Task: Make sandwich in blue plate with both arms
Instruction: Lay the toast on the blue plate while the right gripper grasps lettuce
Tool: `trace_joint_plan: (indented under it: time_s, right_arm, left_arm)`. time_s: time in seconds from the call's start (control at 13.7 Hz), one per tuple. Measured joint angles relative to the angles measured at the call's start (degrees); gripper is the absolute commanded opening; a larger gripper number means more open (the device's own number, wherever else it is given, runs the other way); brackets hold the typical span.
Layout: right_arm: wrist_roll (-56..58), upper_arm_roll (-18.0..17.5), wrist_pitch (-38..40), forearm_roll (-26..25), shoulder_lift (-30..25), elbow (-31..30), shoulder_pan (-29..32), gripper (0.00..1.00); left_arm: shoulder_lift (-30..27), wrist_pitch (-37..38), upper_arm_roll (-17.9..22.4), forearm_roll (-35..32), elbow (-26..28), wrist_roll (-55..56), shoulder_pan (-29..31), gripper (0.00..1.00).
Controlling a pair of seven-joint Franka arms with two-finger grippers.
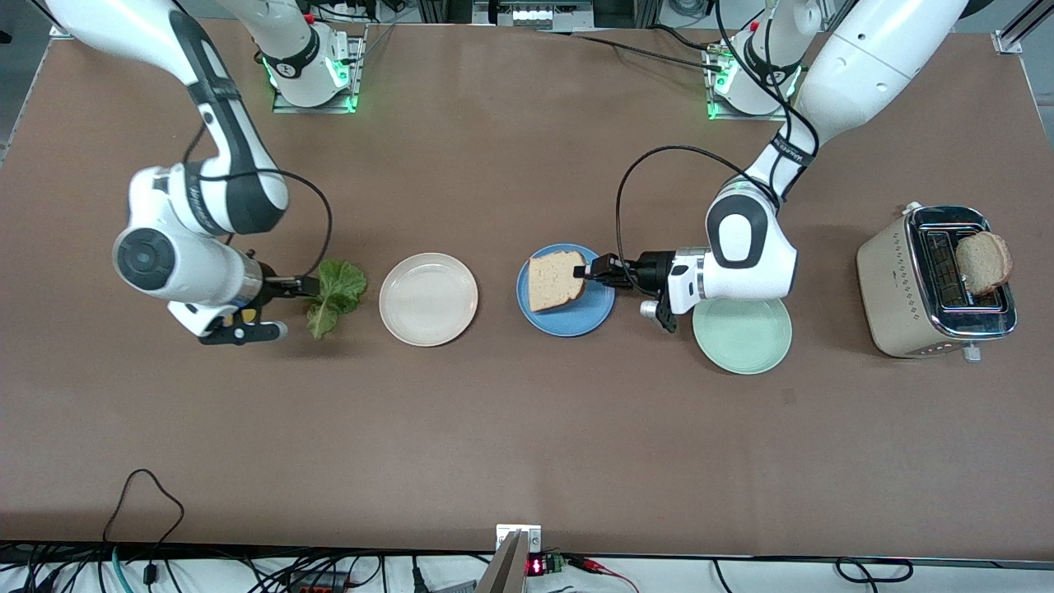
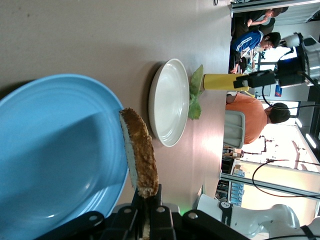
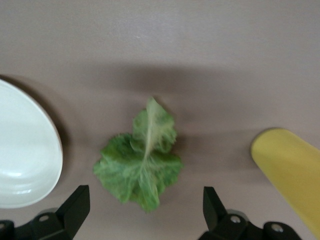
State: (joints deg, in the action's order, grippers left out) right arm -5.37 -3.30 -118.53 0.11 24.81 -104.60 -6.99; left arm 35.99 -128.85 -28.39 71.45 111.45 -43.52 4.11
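I read this as the first layer going down: my left gripper has its jaws clenched on the crust edge of a bread slice, holding it just over the blue plate. In the front view the slice looks flat on the plate. The left wrist view corrects me: the slice is held about level, straight out from the jaws, with the blue plate beside it and no contact that I can confirm. So the next move, as I judge it, is to lower the slice flat onto the plate before letting go, otherwise it may land on its edge or slide toward the rim.

My right gripper hangs over the lettuce leaf, jaws spread wide. The right wrist view shows the leaf lying between the two fingertips, untouched, with the cream-white plate just outside one finger and a yellow cylinder outside the other. That cylinder barely shows in the front view. This arm needs to descend and close on the leaf, ready to follow once the bread lies flat.

Only the front view shows the second slice, sticking up out of the toaster at the left arm's end of the table, and the mint-green plate under the left wrist.
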Motion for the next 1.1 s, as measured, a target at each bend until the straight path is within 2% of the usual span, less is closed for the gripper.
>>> trace_joint_plan:
  time_s: [0.37, 0.44, 0.51, 0.59, 0.66, 0.81, 0.95, 1.1]
  right_arm:
    - [-1.62, 0.04, -6.98, 0.0, 5.48, -0.38, -0.56, 1.0]
    - [-1.64, 0.08, -9.02, 0.0, 6.88, -0.45, -0.56, 1.0]
    - [-1.67, 0.11, -11.07, 0.0, 8.29, -0.49, -0.55, 1.0]
    - [-1.68, 0.15, -12.9, 0.0, 9.69, -0.51, -0.51, 0.84]
    - [-1.68, 0.18, -13.91, 0.0, 10.73, -0.5, -0.5, 0.65]
    - [-1.68, 0.18, -14.21, 0.0, 11.39, -0.44, -0.5, 0.36]
    - [-1.68, 0.18, -14.05, 0.0, 11.25, -0.04, -0.51, 0.16]
    - [-1.68, 0.19, -13.52, 0.0, 10.96, 0.28, -0.5, 0.04]
  left_arm:
    - [2.06, -0.92, 0.05, 0.02, 0.05, -2.8, 0.15, 0.01]
    - [2.52, -1.16, 0.05, 0.02, 0.04, -3.26, 0.15, 0.1]
    - [2.83, -1.34, 0.05, 0.02, 0.03, -3.49, 0.15, 0.38]
    - [2.94, -1.41, 0.05, 0.02, 0.02, -3.59, 0.16, 0.99]
    - [2.94, -1.44, 0.05, 0.02, -0.01, -3.65, 0.2, 1.0]
    - [2.83, -1.56, 0.1, 0.02, -0.33, -4.06, 0.35, 1.0]
    - [1.94, -1.62, 0.35, -0.25, -0.59, -4.34, 0.49, 1.0]
    - [-0.39, -1.65, 0.52, -4.17, -0.58, -4.25, 0.87, 1.0]
